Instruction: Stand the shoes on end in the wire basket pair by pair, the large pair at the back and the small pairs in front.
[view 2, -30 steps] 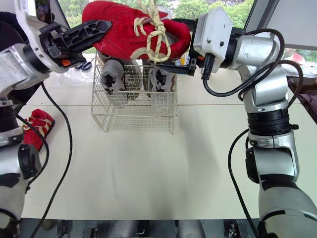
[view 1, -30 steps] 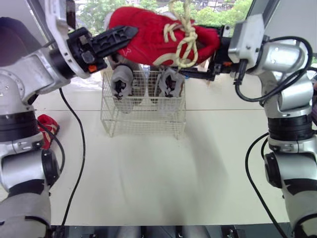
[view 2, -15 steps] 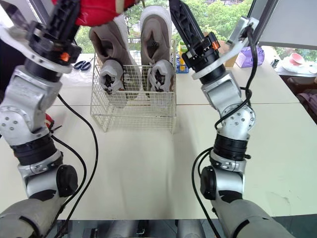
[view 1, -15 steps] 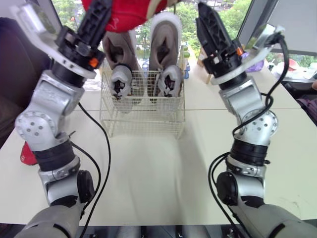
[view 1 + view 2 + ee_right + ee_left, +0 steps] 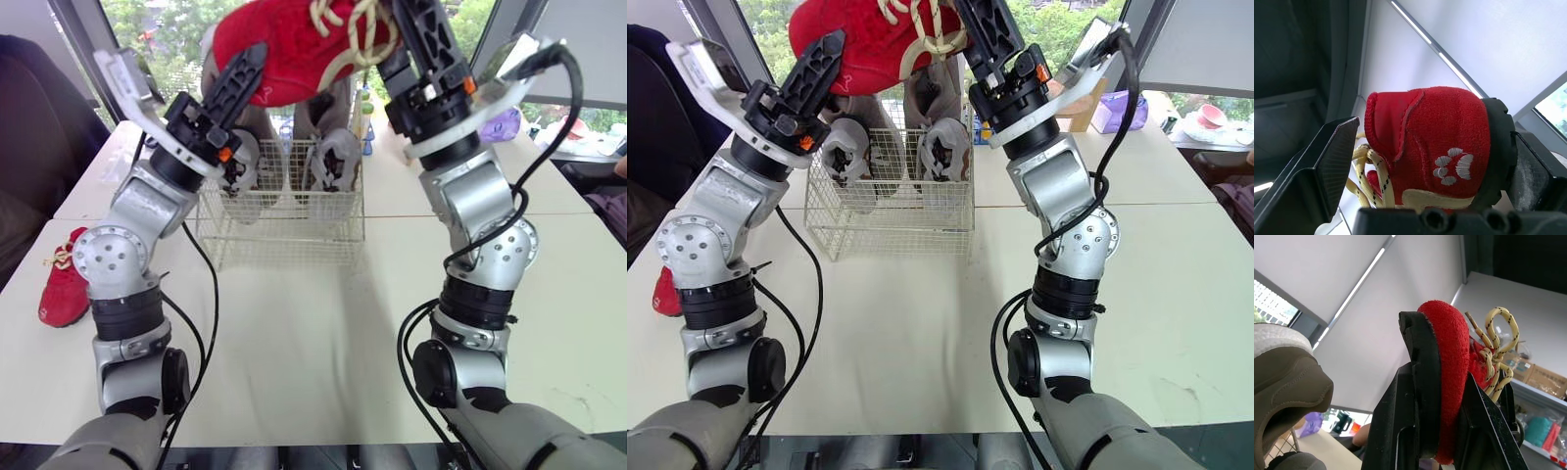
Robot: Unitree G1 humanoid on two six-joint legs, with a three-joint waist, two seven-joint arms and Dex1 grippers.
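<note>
1. Left eye view: the left gripper (image 5: 250, 69) is holding one red shoe (image 5: 284, 49) high above the wire basket (image 5: 284, 230), and the right gripper is open around its other end. The left gripper is taking the shoe at one end and the right gripper is closing at the laced end, where cream laces are hanging loose.
2. Left eye view, lower down: the basket is sitting on the white table (image 5: 313, 333) near its far edge. Two small grey shoes (image 5: 336, 162) are standing on end in its front, and large taupe shoes (image 5: 323, 110) are rising behind them. A second red shoe (image 5: 65, 292) is lying on the table well to the left of the basket.
3. Left wrist view: the two black fingers (image 5: 1400, 431) are closing on the red shoe from both sides, one pressing flat against its black sole. A taupe shoe with a white sole is showing beside them.
4. Right wrist view: the fingers (image 5: 1537, 166) are open wide around the red shoe and still closing, one by the sole and the other still short of the shoe on the lace side. A white paw print is showing on the shoe's side.
</note>
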